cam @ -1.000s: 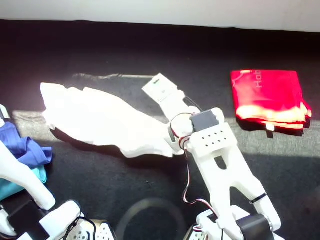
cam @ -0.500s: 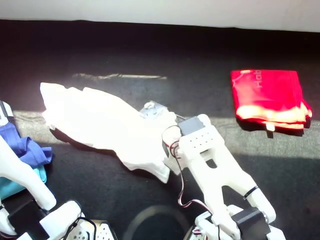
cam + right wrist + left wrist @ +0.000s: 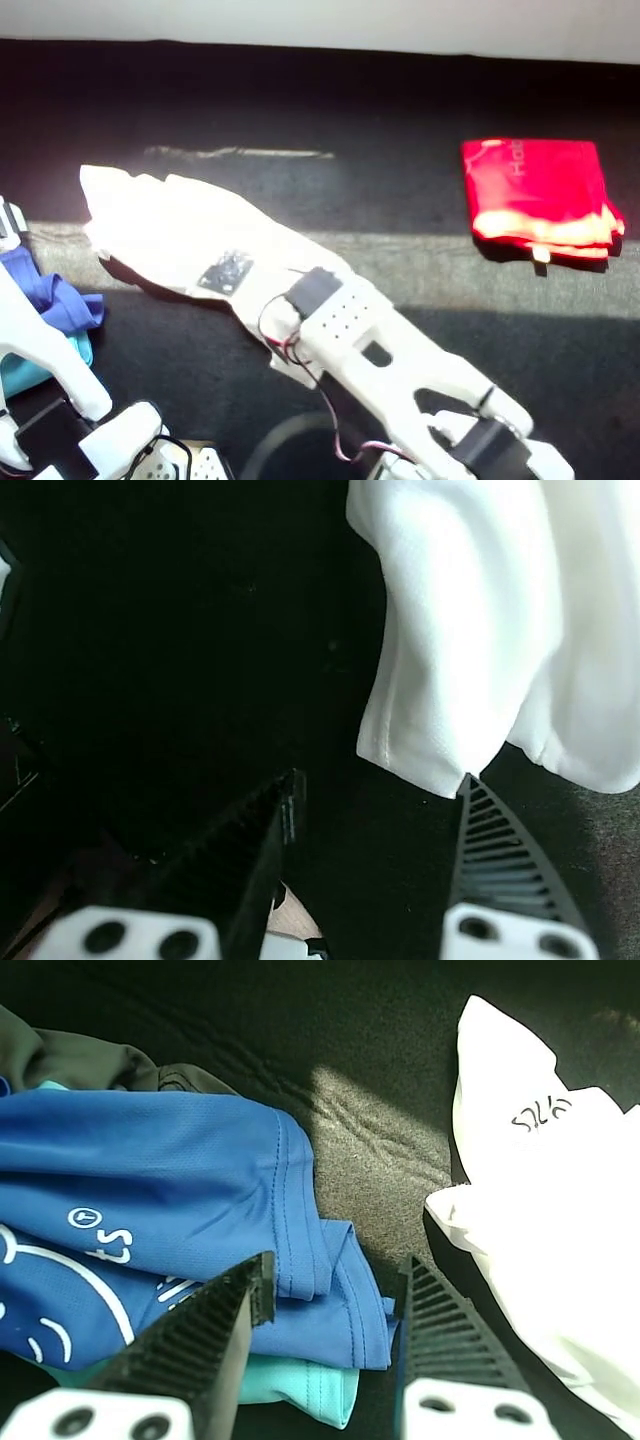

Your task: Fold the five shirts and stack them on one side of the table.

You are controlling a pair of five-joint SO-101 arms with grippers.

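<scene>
surface: dark felt, carrying everything.

white shirt is lying across the left-centre, bunched lengthwise, not spread flat. red shirt is sitting folded at the far right, well apart from the rest (reading it as the start of the stack). heap at the left edge: blue shirt is lying over a teal shirt, with a dark grey shirt behind.

right hand is hovering over the white shirt's near hem, jaws spread and gripping nothing; a hem corner is lying just beside one fingertip. left hand is hanging above the blue shirt's edge, also spread and empty.

judgement: three shirts are waiting; the white one is in work.

risks:
- closing on that corner alone is likely catching one layer, so a pull would be dragging the bundle instead of folding it.
- folding while it is bunched is risking a lopsided packet.
- the left hand, if lowered, could be snagging the blue shirt.
</scene>
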